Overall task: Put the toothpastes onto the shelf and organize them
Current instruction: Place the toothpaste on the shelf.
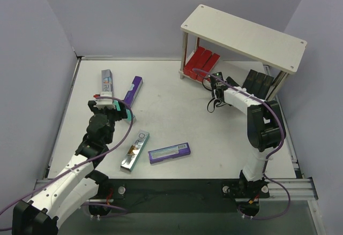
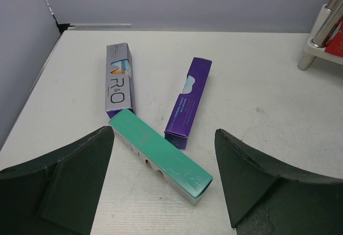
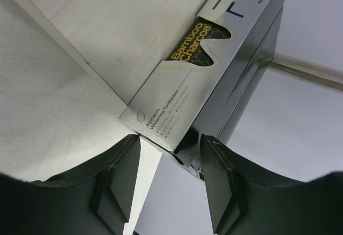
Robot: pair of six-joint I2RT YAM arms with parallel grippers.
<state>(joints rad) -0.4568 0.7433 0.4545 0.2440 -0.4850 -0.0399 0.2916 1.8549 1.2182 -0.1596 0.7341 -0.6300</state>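
1. The left end effector (image 2: 163, 133) is held spread wide, with nothing pinched. It is poised over the teal toothpaste carton (image 2: 161, 157), which lies flat on the surface (image 1: 177, 117).
2. The teal carton is found directly beneath and between the spread fingers. Its long axis is set obliquely across the gap, neither along nor square to the closing line. A wrist turn is judged to be needed before its narrow sides can be met squarely.
3. Just beyond it, a silver carton (image 2: 119, 80) and a purple carton (image 2: 187, 101) are seen. The silver one's near end is close against the teal one; contact cannot be confirmed.
4. The left arm is judged much the nearer to this group. The shelf (image 1: 244, 37) is set well apart, at the far right.
5. The right end effector (image 3: 170, 141) appears to be closed on the near end of a charcoal carton (image 3: 182, 90). That carton's long axis is pointed away, in under the shelf beside the black cartons (image 1: 257, 82).
6. Red cartons (image 1: 201, 61) are already laid on the lower tier.
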